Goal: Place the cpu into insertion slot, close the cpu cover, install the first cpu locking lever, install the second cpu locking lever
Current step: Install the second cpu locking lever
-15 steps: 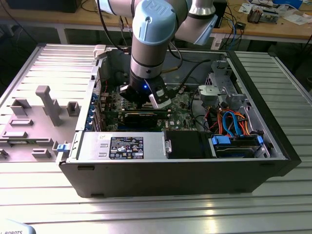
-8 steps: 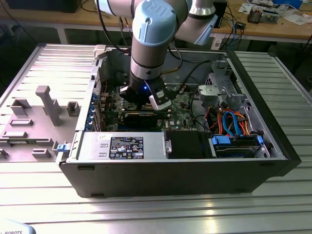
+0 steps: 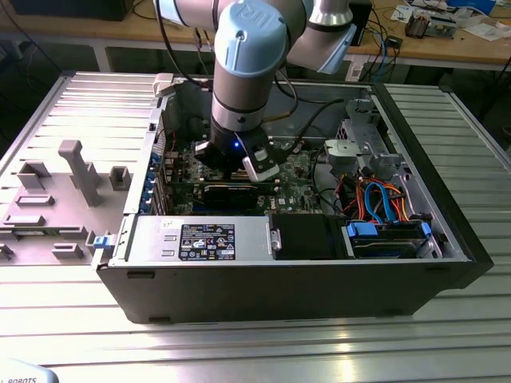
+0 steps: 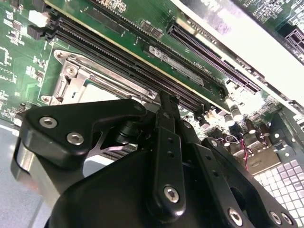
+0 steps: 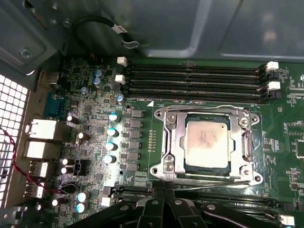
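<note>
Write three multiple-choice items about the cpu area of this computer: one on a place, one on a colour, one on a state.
1. Where does the cpu lie?
A. in a plastic box
B. in the insertion slot
C. on a wooden shelf

2. What colour is the top of the cpu?
A. dull silver-grey
B. bright red
C. dark blue

3. How does the cpu cover stand?
A. upright, fully open
B. taken off
C. lowered flat around the cpu

Key: 1 B, the first wrist view shows the chip seated inside the socket; 2 A, its metal top is pale grey; 3 C, the frame lies flat with the chip showing through its cut-out.
</note>
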{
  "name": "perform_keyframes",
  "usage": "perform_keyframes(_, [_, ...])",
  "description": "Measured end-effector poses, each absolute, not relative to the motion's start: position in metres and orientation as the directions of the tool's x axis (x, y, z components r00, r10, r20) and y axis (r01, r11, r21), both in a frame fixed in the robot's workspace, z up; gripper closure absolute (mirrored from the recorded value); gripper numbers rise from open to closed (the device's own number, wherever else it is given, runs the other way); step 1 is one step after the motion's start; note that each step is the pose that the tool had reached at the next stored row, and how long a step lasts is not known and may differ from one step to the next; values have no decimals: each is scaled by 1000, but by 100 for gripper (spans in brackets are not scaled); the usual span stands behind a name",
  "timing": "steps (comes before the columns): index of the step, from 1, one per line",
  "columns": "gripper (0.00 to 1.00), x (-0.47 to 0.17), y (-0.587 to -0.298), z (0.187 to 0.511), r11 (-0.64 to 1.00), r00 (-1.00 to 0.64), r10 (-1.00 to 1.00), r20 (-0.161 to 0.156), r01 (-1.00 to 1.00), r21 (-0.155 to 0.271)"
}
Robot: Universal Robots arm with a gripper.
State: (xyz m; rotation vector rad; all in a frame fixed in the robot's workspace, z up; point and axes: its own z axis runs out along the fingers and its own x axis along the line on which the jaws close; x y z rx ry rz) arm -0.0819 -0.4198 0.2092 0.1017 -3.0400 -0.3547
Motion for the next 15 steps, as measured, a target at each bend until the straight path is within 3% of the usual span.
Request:
perform_keyframes(3, [89,-83,-420,207,966,-994,-84,69,-64,251])
perform_keyframes(15, [89,-84,-420,201,963,-994,-85,68,-65,262])
